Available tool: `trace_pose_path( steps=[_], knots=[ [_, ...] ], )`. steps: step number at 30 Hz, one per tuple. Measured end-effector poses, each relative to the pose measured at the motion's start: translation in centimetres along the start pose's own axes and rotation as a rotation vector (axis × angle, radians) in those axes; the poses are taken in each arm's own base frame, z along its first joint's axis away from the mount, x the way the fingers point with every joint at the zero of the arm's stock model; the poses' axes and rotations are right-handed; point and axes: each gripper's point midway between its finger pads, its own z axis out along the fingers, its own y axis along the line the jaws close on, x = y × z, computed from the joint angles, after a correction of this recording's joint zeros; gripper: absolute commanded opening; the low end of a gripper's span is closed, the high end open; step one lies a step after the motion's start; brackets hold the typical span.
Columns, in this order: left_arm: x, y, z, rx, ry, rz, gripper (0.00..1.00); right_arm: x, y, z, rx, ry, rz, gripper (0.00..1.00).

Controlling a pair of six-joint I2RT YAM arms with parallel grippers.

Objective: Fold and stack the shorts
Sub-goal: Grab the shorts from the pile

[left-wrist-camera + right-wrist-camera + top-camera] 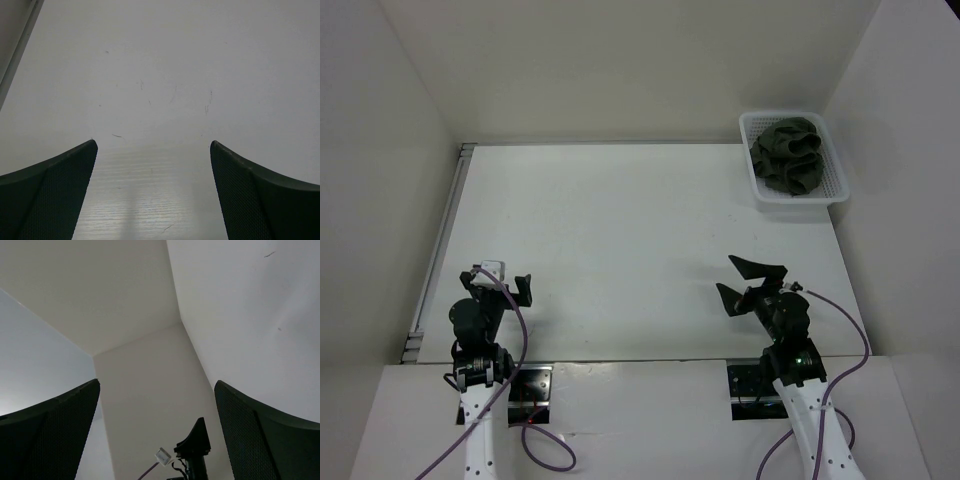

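Idling pre-pickup: L claw (505, 285) & R claw (728, 276) are gaping fully, holding nothing; shorts (787, 153) are lying bunched in basket (798, 205) well ahead of R claw; next prob calling for R reaching in, pinching fabric

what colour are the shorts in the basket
Dark olive green shorts, best seen in the top external view.

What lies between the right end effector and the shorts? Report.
Bare tabletop, then the near wall of the basket holding the shorts; top external view.
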Motion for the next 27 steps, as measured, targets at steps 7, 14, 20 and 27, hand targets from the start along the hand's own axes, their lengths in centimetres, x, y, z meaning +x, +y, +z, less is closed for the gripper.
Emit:
trace_pose_path(
  steps=[7, 14, 20, 27],
  knots=[
    [0.0, 0.0, 0.0, 0.000, 0.000, 0.000, 1.00, -0.1, 1.2, 0.0, -0.070, -0.016, -0.121, 1.00],
    [-0.2, -3.8, -0.4, 0.216, -0.012, -0.001, 1.00, 0.6, 8.5, -2.3, -0.259, -0.113, -0.599, 1.00],
    [-3.6, -5.8, -0.6, 0.345, -0.157, 0.066, 1.00, 1.0, 18.1, 1.0, -0.127, -0.191, -0.914, 1.00],
    [-8.6, -4.5, -0.9, 0.259, -0.300, 0.126, 1.00, -4.0, 23.6, 13.2, 0.205, -0.395, -1.203, 1.00]
  ],
)
